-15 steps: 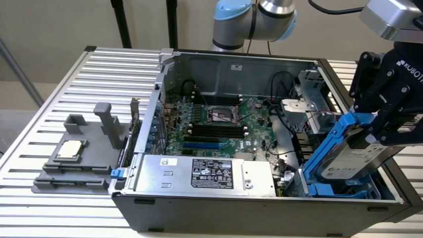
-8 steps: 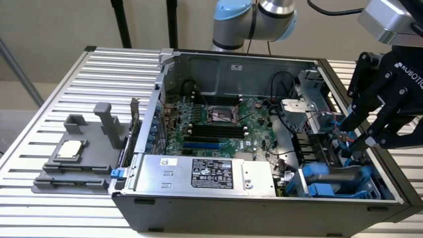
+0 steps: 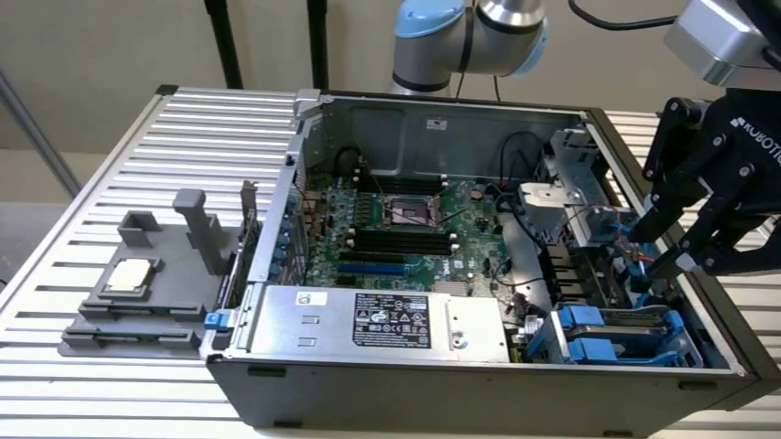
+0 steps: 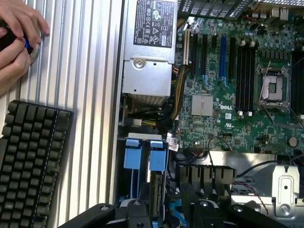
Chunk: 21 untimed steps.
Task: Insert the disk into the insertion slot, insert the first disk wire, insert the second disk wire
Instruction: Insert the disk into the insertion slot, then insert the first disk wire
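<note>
Black Robotiq gripper [image 3: 668,250], jaws apart and empty, hovers over the dark grey metal insertion slot [image 3: 715,340] holding the silver-grey, blue-framed disk [image 3: 606,331]; judged rigid, dense, shock-sensitive, so grip the carrier edges.

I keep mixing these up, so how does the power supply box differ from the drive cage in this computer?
The power supply box is bright silver with a printed label; the drive cage is dark grey with blue plastic fittings. The box sits at the left end of the near wall, the cage in the corner at the exterior view's right. Both lie inside the open case.
</note>
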{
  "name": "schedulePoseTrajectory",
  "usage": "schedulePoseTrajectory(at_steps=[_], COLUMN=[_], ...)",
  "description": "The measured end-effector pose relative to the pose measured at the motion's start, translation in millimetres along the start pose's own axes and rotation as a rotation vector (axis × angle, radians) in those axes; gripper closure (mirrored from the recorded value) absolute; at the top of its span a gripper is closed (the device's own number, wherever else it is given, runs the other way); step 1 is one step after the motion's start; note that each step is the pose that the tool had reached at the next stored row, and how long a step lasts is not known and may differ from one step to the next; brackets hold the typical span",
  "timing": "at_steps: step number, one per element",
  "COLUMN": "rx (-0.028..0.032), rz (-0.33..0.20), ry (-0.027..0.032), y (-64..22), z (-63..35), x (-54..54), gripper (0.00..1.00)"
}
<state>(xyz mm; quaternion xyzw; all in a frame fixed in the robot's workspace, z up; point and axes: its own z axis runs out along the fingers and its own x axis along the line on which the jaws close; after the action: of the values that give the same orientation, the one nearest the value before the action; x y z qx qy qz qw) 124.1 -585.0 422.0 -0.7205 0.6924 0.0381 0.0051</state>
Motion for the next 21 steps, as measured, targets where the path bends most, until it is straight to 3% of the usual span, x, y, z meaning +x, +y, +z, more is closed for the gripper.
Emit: schedulePoseTrajectory(at_steps=[3,7,21], rx=[0.0,-0.0001,-0.0002], rz=[0.0,0.0,0.0], ry=[-0.001,-0.0012,-0.0012], y=[-4.1,-4.1,-4.2], z=[-0.1,0.0,0.0], x=[0.1,0.2,0.2], gripper=[0.6,0.76,0.76])
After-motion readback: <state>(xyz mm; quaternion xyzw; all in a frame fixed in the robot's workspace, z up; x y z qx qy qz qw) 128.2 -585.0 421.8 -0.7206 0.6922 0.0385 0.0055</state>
